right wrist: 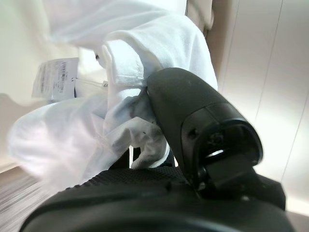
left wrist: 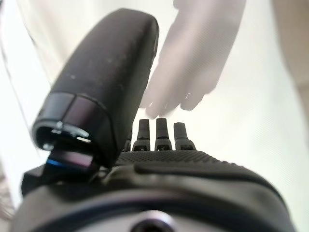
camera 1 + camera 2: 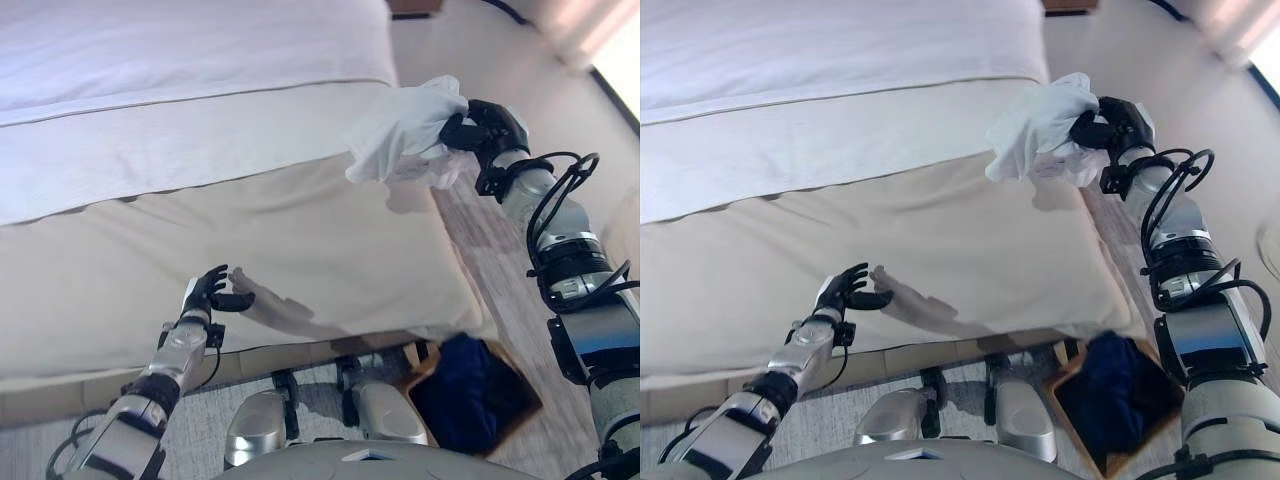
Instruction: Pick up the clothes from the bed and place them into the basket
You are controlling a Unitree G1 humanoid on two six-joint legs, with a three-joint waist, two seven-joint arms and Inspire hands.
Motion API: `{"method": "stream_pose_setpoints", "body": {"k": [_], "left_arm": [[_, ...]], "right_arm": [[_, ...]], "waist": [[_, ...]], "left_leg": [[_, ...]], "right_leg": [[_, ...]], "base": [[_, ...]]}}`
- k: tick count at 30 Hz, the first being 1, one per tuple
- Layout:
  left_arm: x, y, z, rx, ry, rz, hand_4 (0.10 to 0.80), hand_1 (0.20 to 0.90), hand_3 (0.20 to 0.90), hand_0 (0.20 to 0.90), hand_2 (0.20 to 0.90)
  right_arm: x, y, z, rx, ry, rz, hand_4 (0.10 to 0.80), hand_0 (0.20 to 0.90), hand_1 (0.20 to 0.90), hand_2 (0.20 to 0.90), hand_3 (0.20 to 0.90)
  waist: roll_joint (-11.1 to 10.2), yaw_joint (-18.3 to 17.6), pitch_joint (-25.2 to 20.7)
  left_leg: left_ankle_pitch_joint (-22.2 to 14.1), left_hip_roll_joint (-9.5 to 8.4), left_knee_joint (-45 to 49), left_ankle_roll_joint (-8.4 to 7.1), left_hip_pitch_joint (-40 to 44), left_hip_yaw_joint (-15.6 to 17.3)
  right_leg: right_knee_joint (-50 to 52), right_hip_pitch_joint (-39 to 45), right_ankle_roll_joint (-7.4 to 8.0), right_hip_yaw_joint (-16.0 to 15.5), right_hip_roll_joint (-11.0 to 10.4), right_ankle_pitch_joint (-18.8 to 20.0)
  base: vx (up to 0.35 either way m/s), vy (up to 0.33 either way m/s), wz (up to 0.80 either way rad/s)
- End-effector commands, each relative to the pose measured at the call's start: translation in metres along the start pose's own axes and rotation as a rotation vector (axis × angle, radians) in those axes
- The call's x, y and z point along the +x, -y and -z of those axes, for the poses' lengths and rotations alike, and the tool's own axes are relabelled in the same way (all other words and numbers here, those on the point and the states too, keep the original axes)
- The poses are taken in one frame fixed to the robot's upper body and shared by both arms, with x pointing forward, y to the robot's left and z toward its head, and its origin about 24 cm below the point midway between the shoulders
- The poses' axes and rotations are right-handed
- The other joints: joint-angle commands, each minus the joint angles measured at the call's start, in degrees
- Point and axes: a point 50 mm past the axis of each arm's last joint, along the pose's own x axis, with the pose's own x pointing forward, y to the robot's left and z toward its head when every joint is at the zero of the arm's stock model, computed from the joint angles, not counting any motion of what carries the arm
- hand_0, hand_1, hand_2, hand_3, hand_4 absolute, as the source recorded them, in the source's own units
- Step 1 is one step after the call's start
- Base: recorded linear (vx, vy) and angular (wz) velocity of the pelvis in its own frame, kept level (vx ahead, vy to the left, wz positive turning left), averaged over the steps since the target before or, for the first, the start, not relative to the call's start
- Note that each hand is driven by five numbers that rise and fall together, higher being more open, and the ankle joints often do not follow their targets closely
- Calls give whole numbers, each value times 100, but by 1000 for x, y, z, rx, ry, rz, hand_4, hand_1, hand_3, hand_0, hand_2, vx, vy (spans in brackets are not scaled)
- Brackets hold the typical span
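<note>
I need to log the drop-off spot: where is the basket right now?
In the eye views the basket sits on the floor at the bed's near right corner, below the right arm, with dark blue clothing in it.

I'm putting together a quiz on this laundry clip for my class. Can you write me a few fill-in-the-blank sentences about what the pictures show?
1. The right hand is shut on a ____ garment.
2. That garment hangs over the bed's ____ corner, on the robot's right.
3. The basket on the floor already holds a dark ____ cloth.
4. The left hand holds ____.

Missing words: white; near; blue; nothing
</note>
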Motion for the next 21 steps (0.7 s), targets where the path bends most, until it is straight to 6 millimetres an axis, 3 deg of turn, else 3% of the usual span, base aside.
{"method": "stream_pose_setpoints", "body": {"k": [1, 4, 9, 17, 21], "left_arm": [[-3, -1, 13, -60, -33, -21, 800, 900, 900, 900, 900], [-2, -7, 23, -61, -76, -32, 800, 900, 900, 900, 900], [-6, -1, 38, -99, -123, -54, 800, 900, 900, 900, 900], [-10, 7, 47, -104, -155, -42, 800, 900, 900, 900, 900], [-11, 6, 49, -91, -161, -26, 800, 900, 900, 900, 900]], "right_arm": [[-3, 18, -44, 42, 265, 25, 100, 300, 300, 300, 200], [-5, 32, -38, 32, 219, 54, 100, 300, 300, 300, 200], [-27, 68, -15, -26, 157, 97, 100, 300, 300, 300, 200], [-42, 80, 17, 12, 64, 166, 100, 300, 300, 300, 200], [-49, 86, 35, -56, 6, 250, 100, 300, 300, 300, 200]], "waist": [[60, 100, -1051], [-3, -2, -1194], [-217, -361, -1324], [-271, -590, -1337], [-223, -700, -1318]], "left_leg": [[-191, -526, -75, -412, -65, -1073], [-188, -324, -156, -489, 61, -972], [-98, -5, -158, -623, 89, -683], [-91, 88, -158, -804, 176, -591], [-63, 125, -158, -847, 182, -586]], "right_leg": [[-700, 491, 93, 86, -929, 804], [-876, 468, 189, 130, -971, 848], [-1232, 656, 128, 378, -514, 94], [-1629, 798, -26, 463, -279, 8], [-1680, 811, -92, 536, -184, -21]], "base": [[-18, -104, -106], [19, -169, -79], [33, -212, -25], [8, -134, -25], [-5, -92, -16]]}}
